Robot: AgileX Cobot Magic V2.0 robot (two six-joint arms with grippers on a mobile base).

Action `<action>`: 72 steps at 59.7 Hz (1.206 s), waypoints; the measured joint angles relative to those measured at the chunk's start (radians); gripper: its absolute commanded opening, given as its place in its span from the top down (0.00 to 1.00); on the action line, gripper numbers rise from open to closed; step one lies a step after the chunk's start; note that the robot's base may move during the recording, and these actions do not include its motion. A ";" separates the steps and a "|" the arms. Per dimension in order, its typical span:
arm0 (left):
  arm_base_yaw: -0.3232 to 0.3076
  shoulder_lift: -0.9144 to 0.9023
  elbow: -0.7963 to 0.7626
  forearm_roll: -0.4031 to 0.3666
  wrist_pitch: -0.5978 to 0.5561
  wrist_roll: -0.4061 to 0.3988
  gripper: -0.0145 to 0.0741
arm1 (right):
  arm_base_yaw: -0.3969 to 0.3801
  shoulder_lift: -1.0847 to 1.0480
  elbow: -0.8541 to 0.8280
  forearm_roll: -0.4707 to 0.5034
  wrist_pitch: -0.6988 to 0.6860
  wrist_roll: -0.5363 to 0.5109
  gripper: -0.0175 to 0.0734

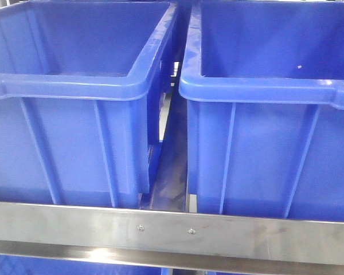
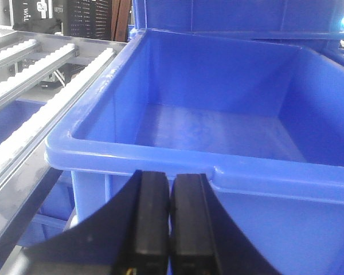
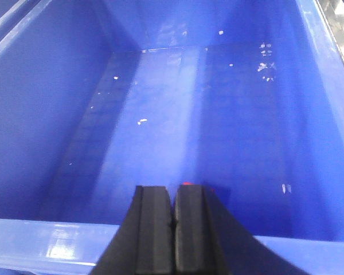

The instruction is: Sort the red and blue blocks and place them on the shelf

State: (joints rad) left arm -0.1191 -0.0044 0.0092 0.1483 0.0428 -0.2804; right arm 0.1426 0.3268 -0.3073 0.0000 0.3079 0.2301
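Observation:
My left gripper [image 2: 171,179] is shut, its black pads pressed together with nothing between them, just short of the near rim of a large blue bin [image 2: 264,177]. My right gripper [image 3: 173,192] is also shut and empty, hanging over the near wall of another blue bin [image 3: 178,114]. A thin sliver of red, the red block [image 3: 187,183], peeks out just past its right fingertip on the bin floor; the rest is hidden. The blue block is out of view. The shelf's steel front rail [image 1: 172,229] runs below both bins. Neither gripper shows in the front view.
Two big blue bins, left [image 1: 74,86] and right [image 1: 264,91], stand side by side on the shelf with a narrow gap [image 1: 172,172] between them. White roller tracks [image 2: 40,114] run along the left of the left bin. More blue plastic shows under the rail [image 1: 57,266].

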 measured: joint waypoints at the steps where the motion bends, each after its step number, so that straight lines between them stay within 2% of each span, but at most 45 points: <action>1: 0.000 0.000 0.000 0.000 0.000 0.000 0.67 | 0.000 0.000 0.000 0.000 0.000 0.000 0.73; 44: 0.000 0.000 0.000 0.000 0.000 0.000 0.67 | 0.000 0.000 0.000 0.000 0.000 0.000 0.73; 51: 0.000 0.000 0.000 0.000 0.000 0.000 0.67 | 0.000 -0.007 0.002 -0.025 0.000 0.000 0.73; 59: 0.000 0.000 0.000 0.000 0.000 0.000 0.67 | -0.015 -0.097 0.042 -0.030 -0.004 0.000 0.73; 72: 0.000 0.000 0.000 0.000 0.000 0.000 0.67 | -0.070 -0.323 0.210 -0.019 -0.056 0.000 0.73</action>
State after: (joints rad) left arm -0.1191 -0.0044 0.0092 0.1483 0.0428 -0.2804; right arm 0.0724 0.0037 -0.0971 -0.0189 0.2521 0.2301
